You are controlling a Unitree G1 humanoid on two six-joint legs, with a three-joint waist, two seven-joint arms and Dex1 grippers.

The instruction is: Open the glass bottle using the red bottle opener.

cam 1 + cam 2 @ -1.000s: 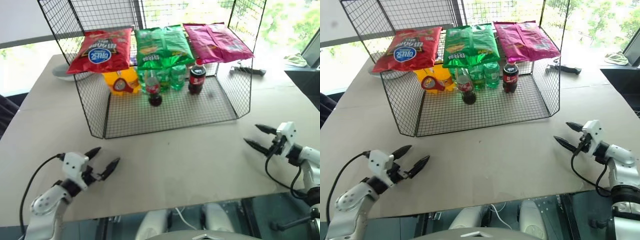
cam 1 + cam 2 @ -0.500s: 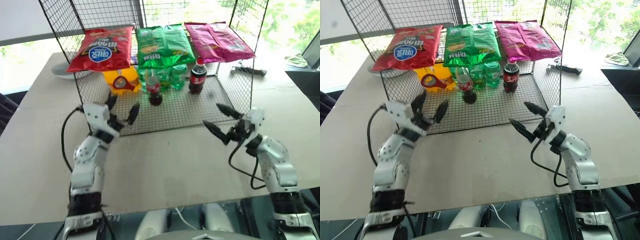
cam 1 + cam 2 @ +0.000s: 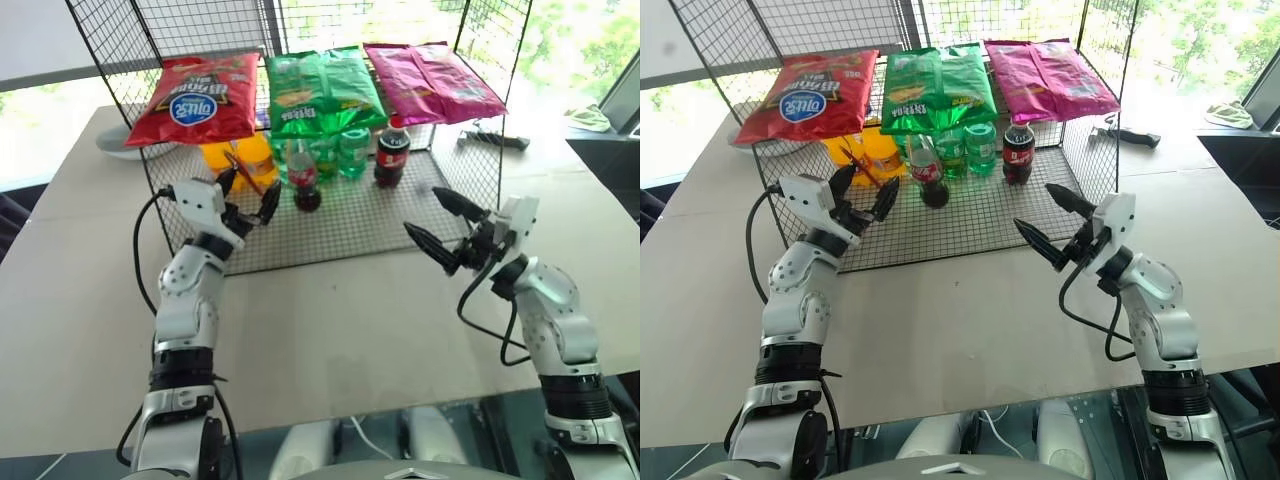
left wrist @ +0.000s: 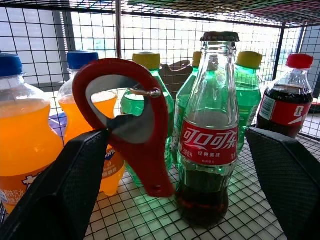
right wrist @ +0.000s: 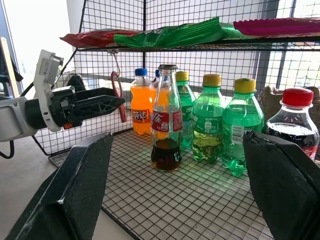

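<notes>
From the head cameras I see a wire rack [image 3: 470, 180] on the table [image 3: 330, 330]. Its top shelf carries three snack bags: red [image 3: 195, 98], green [image 3: 322, 90] and pink [image 3: 432, 82]. On the mesh floor below stand orange bottles [image 3: 250, 158], green bottles [image 3: 352, 152], a dark cola bottle [image 3: 392, 156] and, at the front of the row, the glass bottle [image 3: 304, 176]. The left gripper [image 3: 245, 195] is raised at the rack's front left edge, jaws spread and empty. The right gripper [image 3: 443, 225] is raised at the front right, jaws likewise spread and empty.

From the left wrist camera, the glass bottle [image 4: 209, 131] stands upright, capped, with dark liquid low down. The red bottle opener [image 4: 129, 116] hangs just beside it, ring uppermost, in front of the orange bottles [image 4: 25, 135]. I cannot tell what it hangs from.

From the right wrist camera, the glass bottle [image 5: 166, 127] stands ahead of the green bottles [image 5: 242, 125], the opener [image 5: 120, 95] thin and edge-on behind the left gripper [image 5: 107, 103]. The cola bottle [image 5: 294, 125] is partly cut off by a finger.
</notes>
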